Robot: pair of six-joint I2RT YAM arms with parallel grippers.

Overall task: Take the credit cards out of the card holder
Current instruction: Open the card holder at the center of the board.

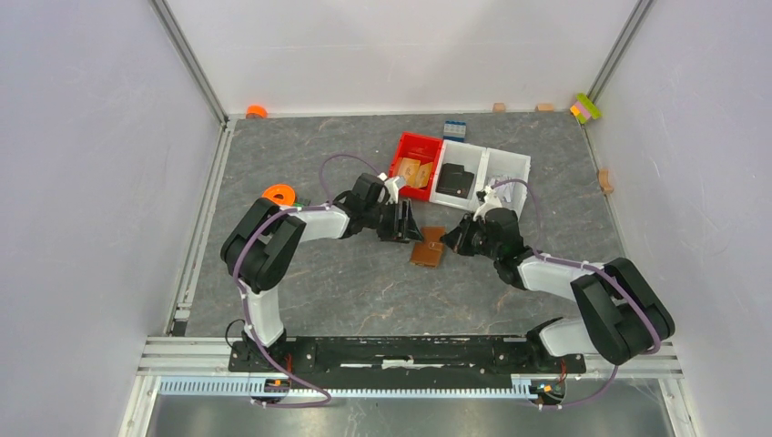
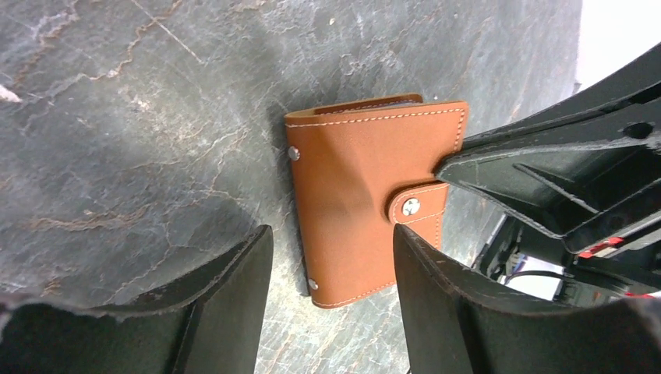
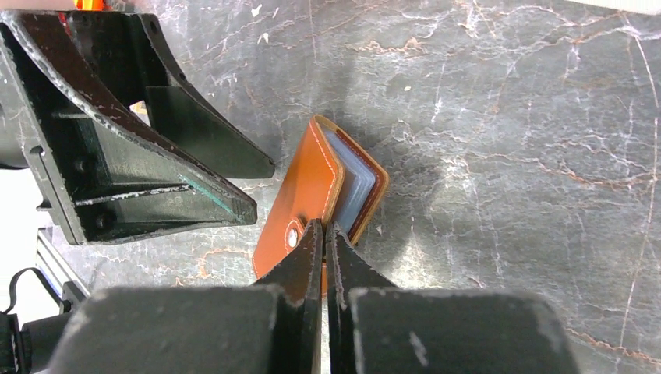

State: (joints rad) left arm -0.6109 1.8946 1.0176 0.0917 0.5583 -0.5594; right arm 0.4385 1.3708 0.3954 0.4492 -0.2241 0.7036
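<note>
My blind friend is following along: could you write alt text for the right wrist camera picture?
The right gripper, fingers closed, touches the snap strap edge of a brown leather card holder lying on a dark marbled table, its cover slightly ajar over a pale blue card. The open left gripper hovers beside it.

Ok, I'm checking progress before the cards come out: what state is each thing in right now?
card holder: lying flat, cover slightly ajar.
credit cards: inside the holder, only a pale edge showing.
left gripper: open, hovering by the holder, not gripping it.
right gripper: shut on the card holder at its strap.
red bin: holds tan items.
</note>
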